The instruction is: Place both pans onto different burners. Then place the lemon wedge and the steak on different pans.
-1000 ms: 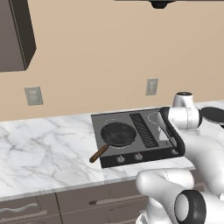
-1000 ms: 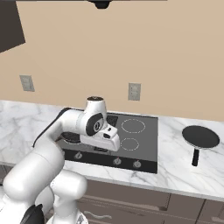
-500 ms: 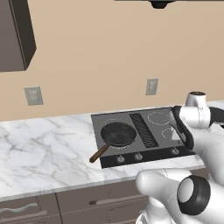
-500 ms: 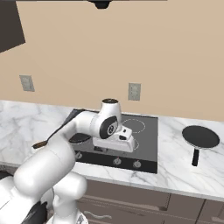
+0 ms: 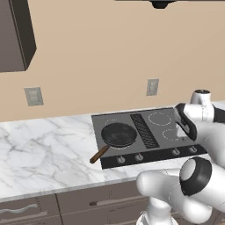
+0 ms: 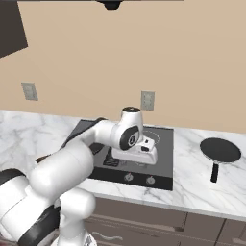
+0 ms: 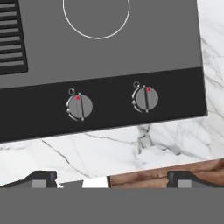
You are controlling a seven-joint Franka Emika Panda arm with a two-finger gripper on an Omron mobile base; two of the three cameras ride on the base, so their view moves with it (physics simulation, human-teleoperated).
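The pan with the brown wooden handle (image 5: pixel 118 134) sits on the front left burner of the cooktop (image 5: pixel 162 131), handle pointing out over the front left corner. The all-dark pan (image 6: pixel 220 151) lies on the marble counter to the right of the cooktop, handle toward the front. My gripper (image 7: pixel 113 180) hangs open and empty above the cooktop's front right edge, over two knobs (image 7: pixel 80 106). A bare burner ring (image 7: pixel 96 19) lies just beyond them. The hand (image 6: pixel 140 153) hovers low over the right half of the cooktop. The lemon wedge and the steak are out of view.
A black grille (image 5: pixel 144 130) splits the cooktop. Marble counter (image 5: pixel 44 149) stretches far to the left, with a narrower stretch on the right (image 6: pixel 192 178). Wall outlets (image 5: pixel 152 87) sit behind, a dark upper cabinet (image 5: pixel 15 35) hangs at left, and drawers (image 5: pixel 88 200) run below.
The arm has swung to the right, from near the grille to the cooktop's right front. Both pans stayed put.
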